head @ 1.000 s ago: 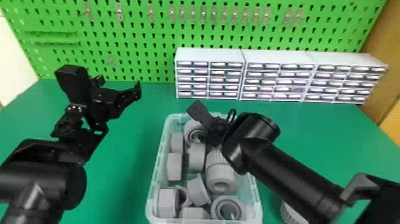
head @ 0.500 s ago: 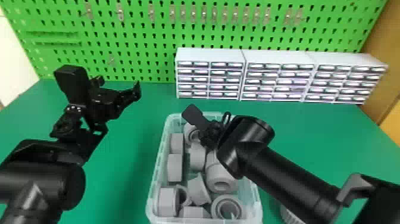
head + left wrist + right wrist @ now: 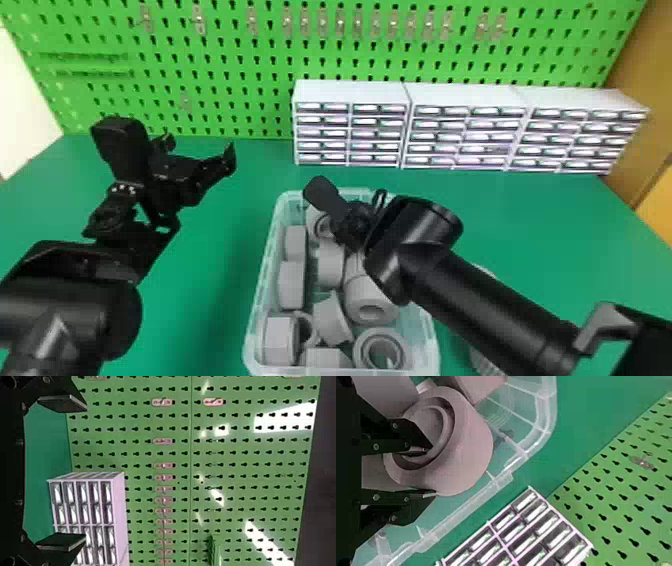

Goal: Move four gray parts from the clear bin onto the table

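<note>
In the head view, my right gripper reaches down into the far end of the clear bin, over a round gray part. The right wrist view has that ringed gray part tilted, and my right gripper is shut on its wall, one finger inside the opening and one outside. Several other gray parts lie in the bin. A ribbed gray part stands on the table, partly hidden behind the right arm. My left gripper is parked open above the table's left side; its wrist view shows the gripper holding nothing.
White drawer cabinets line the back of the green table, with a green pegboard behind. The right forearm crosses over the bin's right wall. Bare table lies between the left arm and the bin.
My right gripper has shifted a little to the left over the far end of the bin, and its wrist has turned slightly. The left arm has kept still.
</note>
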Robot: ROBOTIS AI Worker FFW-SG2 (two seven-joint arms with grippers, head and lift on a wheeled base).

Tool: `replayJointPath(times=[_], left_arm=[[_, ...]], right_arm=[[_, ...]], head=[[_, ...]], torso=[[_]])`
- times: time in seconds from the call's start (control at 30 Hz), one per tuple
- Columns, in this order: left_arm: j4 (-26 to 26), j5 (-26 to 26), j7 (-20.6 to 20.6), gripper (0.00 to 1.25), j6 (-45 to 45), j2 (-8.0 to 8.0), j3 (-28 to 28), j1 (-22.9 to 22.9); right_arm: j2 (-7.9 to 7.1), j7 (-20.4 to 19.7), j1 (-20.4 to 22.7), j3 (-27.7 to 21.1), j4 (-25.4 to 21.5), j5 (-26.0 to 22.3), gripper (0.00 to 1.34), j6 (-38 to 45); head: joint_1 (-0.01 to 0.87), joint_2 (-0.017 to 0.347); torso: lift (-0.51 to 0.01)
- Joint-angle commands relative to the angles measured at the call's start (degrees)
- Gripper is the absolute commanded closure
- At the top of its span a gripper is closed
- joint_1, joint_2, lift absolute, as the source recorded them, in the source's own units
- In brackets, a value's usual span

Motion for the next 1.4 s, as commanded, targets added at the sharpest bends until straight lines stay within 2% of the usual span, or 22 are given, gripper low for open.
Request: replayJointPath(times=[0.0,0.6,0.9,1.13,1.37], left_arm=[[0.0,0.2,0.0,0.14,0.0,0.0,0.2,0.3],[0.0,0.4,0.0,0.14,0.0,-0.17,0.3,1.2],[-0.2,0.1,0.0,0.14,0.0,-1.49,1.3,2.1],[-0.4,-0.6,-0.2,0.14,0.1,-2.9,2.0,2.8],[-0.4,-2.3,-2.5,0.14,0.1,-4.83,4.2,3.1]], right_arm=[[-1.3,0.0,2.1,-2.3,-5.2,0.5,1.25,1.5],[-6.75,0.0,10.0,-13.7,-23.8,2.9,1.25,6.2],[-9.21,0.0,15.1,-21.4,-33.7,3.7,1.25,9.0],[-10.35,0.0,19.7,-29.8,-40.2,2.5,1.25,12.7],[-10.44,-0.2,24.1,-37.8,-45.4,2.4,1.25,17.0]], head=[[0.678,0.034],[0.678,0.034],[0.678,0.034],[0.678,0.034],[0.678,0.034]], torso=[[-0.05],[-0.05],[-0.05],[-0.05],[-0.05]])
